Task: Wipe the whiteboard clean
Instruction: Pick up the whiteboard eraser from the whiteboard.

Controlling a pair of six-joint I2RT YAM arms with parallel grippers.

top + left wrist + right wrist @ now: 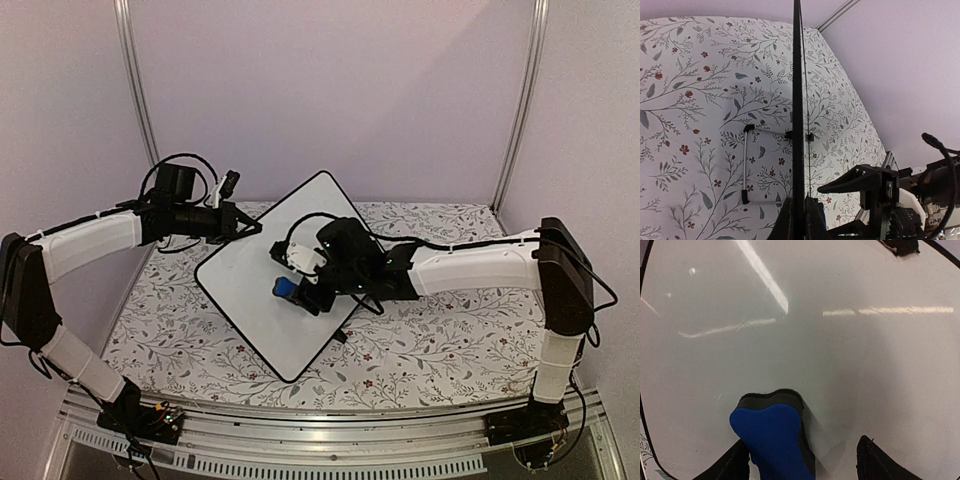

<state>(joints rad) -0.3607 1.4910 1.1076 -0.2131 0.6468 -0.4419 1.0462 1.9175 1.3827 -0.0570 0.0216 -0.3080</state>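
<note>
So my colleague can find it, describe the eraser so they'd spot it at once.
On the floral table is a big whiteboard, turned cornerwise. Near its middle, between the open fingers of the right gripper, sits the eraser. It is a small bright blue block with a dark layer, the only coloured thing on the white surface.

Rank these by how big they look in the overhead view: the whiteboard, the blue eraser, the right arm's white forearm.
1. whiteboard
2. right arm's white forearm, though raised nearer the camera
3. blue eraser, clearly smallest
</note>
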